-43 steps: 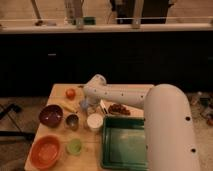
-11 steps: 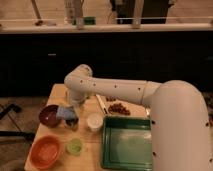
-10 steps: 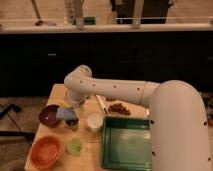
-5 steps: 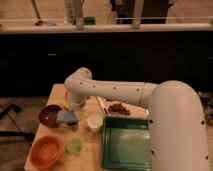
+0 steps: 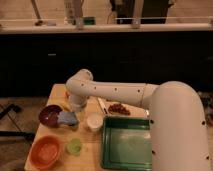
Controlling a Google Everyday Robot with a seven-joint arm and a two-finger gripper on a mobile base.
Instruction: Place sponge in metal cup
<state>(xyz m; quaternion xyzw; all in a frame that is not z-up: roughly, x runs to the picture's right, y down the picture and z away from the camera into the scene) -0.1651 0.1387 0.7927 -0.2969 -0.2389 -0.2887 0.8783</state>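
Wooden table [image 5: 92, 149] holds bowls; gripper [image 5: 75, 107] sits low over the metal cup beside purple bowl [image 5: 50, 114]; can't tell its grip.

Nothing here carries writing I can read. The white arm [image 5: 120, 92] has a row of small dark dots along it, but those look like fasteners, not letters. The gripper [image 5: 75, 107] sits low over the wooden table [image 5: 60, 92], just above the metal cup, and shows no label. The green tray [image 5: 127, 145], white cup [image 5: 94, 121] and orange bowl [image 5: 46, 151] seem plain, so far as this dim view lets me judge.
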